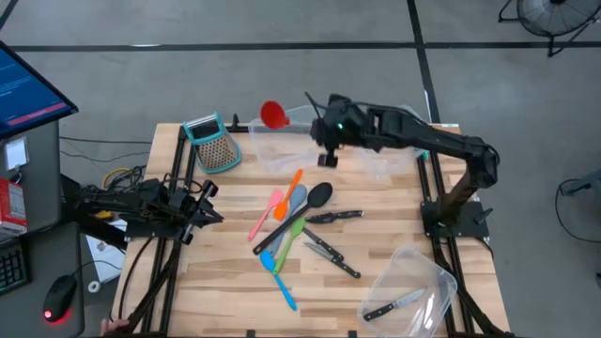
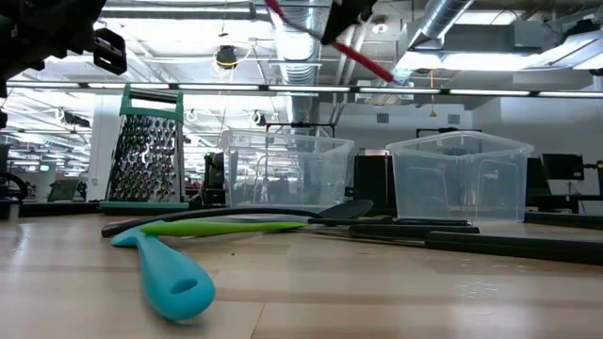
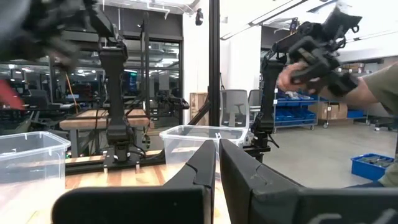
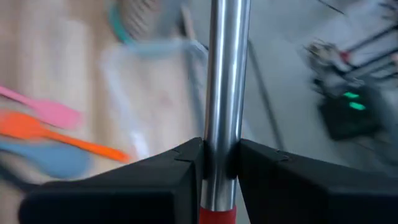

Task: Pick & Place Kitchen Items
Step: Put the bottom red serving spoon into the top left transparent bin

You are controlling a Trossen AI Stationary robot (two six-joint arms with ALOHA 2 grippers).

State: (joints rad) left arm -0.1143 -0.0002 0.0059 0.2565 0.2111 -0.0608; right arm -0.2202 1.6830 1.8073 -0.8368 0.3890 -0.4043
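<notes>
My right gripper [image 1: 326, 158] is up over the far clear bin [image 1: 302, 148], shut on a red-headed ladle [image 1: 273, 115] with a steel shaft. A red part of the ladle slants across the top of the low view [image 2: 366, 56]. My left gripper [image 1: 205, 203] waits shut and empty at the table's left edge. Orange [image 1: 292, 186], pink [image 1: 266, 214], green [image 1: 286, 239] and blue [image 1: 280, 277] utensils, a black ladle [image 1: 317, 196] and several black-handled knives [image 1: 334, 217] lie flat in the table's middle. My right gripper pinches the ladle's steel shaft [image 4: 222, 93] between its two fingers, which lie across it, close to where the shaft turns red [image 4: 217, 215]. The ladle is lifted clear of the table and tilted, its red head [image 1: 273, 115] over the far bin's left side.
A teal-framed grater [image 1: 212, 141] stands at the far left. A second clear bin [image 1: 413, 291] lies at the near right with a knife [image 1: 394, 305] in it. In the left wrist view, a person's hand [image 3: 292, 74] shows beyond the table.
</notes>
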